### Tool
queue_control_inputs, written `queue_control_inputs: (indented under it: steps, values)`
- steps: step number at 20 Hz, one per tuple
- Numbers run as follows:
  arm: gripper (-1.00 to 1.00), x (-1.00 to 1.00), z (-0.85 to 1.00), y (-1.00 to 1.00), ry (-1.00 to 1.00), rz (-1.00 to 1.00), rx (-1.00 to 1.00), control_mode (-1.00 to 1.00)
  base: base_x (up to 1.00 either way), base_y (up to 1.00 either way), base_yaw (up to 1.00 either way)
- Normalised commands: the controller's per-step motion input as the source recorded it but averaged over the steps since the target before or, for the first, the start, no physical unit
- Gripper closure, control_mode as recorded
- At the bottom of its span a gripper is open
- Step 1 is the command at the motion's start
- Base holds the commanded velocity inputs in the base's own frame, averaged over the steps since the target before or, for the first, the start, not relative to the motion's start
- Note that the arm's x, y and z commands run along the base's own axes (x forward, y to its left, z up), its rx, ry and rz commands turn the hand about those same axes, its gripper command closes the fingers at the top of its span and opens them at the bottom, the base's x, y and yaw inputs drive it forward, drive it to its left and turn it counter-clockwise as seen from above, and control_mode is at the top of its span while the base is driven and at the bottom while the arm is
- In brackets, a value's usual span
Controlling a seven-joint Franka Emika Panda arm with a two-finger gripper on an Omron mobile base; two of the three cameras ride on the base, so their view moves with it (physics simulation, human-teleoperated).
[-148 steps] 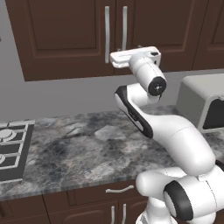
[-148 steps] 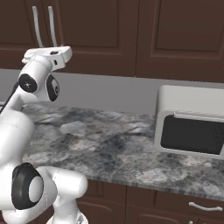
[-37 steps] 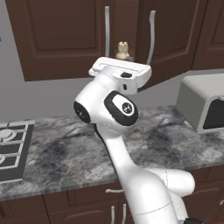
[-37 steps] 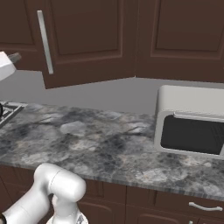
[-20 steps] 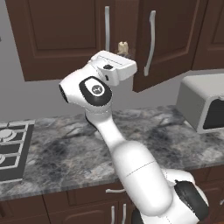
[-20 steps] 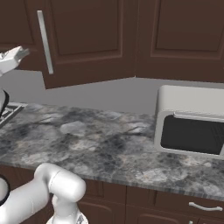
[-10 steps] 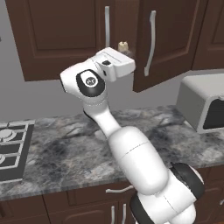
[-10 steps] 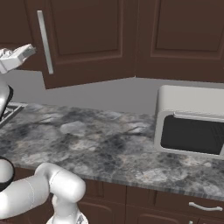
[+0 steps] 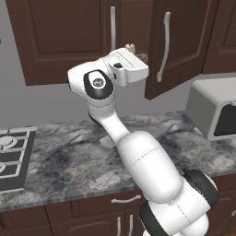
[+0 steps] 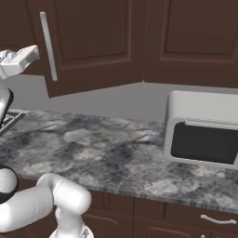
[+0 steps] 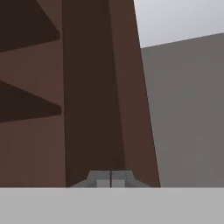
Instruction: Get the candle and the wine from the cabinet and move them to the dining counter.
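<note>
The cabinet (image 9: pixel 69 37) hangs over the stove-side counter. Its right door (image 9: pixel 177 46) is swung partly open, and the same door (image 10: pixel 93 42) appears in the right base view. A small cream-beige lump, the candle (image 9: pixel 130 47), peeks out of the gap just above my white hand (image 9: pixel 129 69). My gripper (image 11: pixel 110 178) is shut with nothing in it, and it points at a dark brown upright panel (image 11: pixel 92 96) of the cabinet, close ahead. The hand (image 10: pixel 21 60) also shows at the left edge of the right base view. The wine is hidden and the dining counter is out of view.
A marbled counter (image 9: pixel 60 161) runs below the cabinet, with a stove (image 9: pixel 11 156) at its left end. A grey microwave-like box (image 10: pixel 204 135) stands on the right. The open door's long silver handle (image 9: pixel 163 46) hangs just right of my hand.
The arm's upper joint has swung up and the hand has edged right, closer to the gap by the open door. The gripper has stayed shut and the door has swung a little further open.
</note>
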Motion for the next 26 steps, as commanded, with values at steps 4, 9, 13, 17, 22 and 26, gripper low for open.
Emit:
queue_control_inputs:
  steps: [4,9,13,17,22,26]
  values:
    - [1.0,-0.76,0.0,-0.77,-0.03,0.0,0.0,-1.0,0.0,0.0,0.0]
    - [1.0,-0.84,0.0,-0.88,0.0,0.0,0.0,-1.0,0.0,0.0,0.0]
    - [1.0,-0.78,0.0,-0.88,0.0,0.0,0.0,-1.0,0.0,0.0,0.0]
    - [1.0,-0.71,0.0,-0.81,0.0,0.0,0.0,-1.0,0.0,0.0,0.0]
    - [1.0,-0.62,0.0,-0.76,0.0,0.0,0.0,-1.0,0.0,0.0,0.0]
    - [1.0,-0.56,0.0,-0.72,0.0,0.0,0.0,-1.0,0.0,0.0,0.0]
